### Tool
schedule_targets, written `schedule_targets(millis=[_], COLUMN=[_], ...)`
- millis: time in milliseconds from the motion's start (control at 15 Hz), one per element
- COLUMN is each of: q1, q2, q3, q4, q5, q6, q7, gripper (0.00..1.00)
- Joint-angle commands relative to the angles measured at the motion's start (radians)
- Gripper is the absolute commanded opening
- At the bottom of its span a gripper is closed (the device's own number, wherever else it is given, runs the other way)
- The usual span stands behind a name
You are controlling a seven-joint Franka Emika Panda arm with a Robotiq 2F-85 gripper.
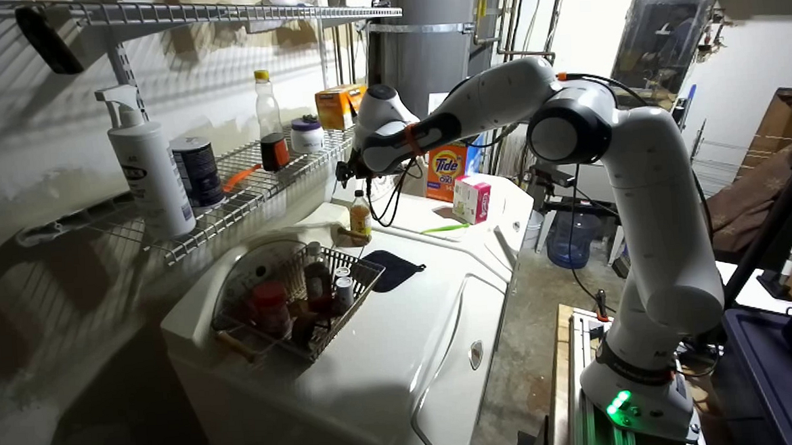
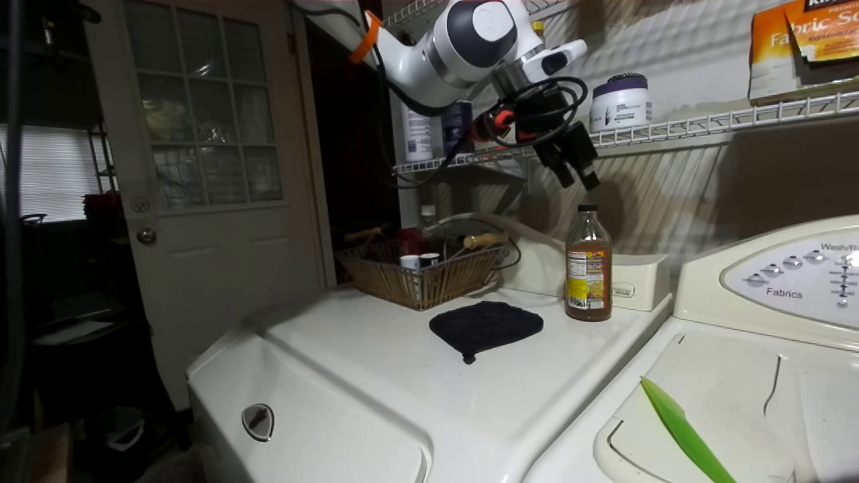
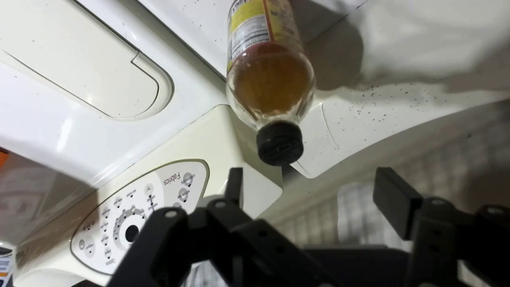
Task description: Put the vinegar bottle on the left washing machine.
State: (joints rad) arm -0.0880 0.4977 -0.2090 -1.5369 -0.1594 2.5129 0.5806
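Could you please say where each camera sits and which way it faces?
An exterior view: low, near the green item, facing shelf and door; the arm's end and pincer show.
An exterior view: high, near the basket, looking down along both machines; the arm shows, base to pincer.
Wrist view: behind the pincer, facing the bottle; only the pincer shows.
Both exterior views share the bottle, basket and arm.

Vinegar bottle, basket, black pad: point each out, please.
Vinegar bottle (image 3: 273, 79): wrist view, on its amber-filled body.
Basket (image 2: 408, 284): in an exterior view, on its side wall.
Black pad (image 2: 486, 325): in an exterior view, middle of its top.
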Motion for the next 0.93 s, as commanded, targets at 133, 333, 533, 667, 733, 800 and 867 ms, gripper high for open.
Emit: schedule_targets(millis=[133, 333, 533, 667, 733, 800, 867], q1=[0.043, 0.055, 0.071, 0.086, 0.094, 0.106, 0.118], q2=[-0.199, -0.339, -0.476, -0.557, -0.59, -0.622, -0.644], q3=[0.033, 0.085, 0.143, 0.178, 0.192, 0.208, 0.22], q4=[-0.088, -0.173, -0.265, -0.322, -0.346, -0.366, -0.377], q5=[0.016, 0.034, 0.078, 0.124, 0.146, 0.169, 0.192], q6=[-0.324, -0.458, -0.543, -0.577, -0.592, -0.598, -0.621], q7=[-0.164, -0.268, -0.362, -0.423, -0.457, -0.484, -0.517], gripper=[1.0, 1.0, 1.0, 1.0, 1.0, 1.0, 1.0])
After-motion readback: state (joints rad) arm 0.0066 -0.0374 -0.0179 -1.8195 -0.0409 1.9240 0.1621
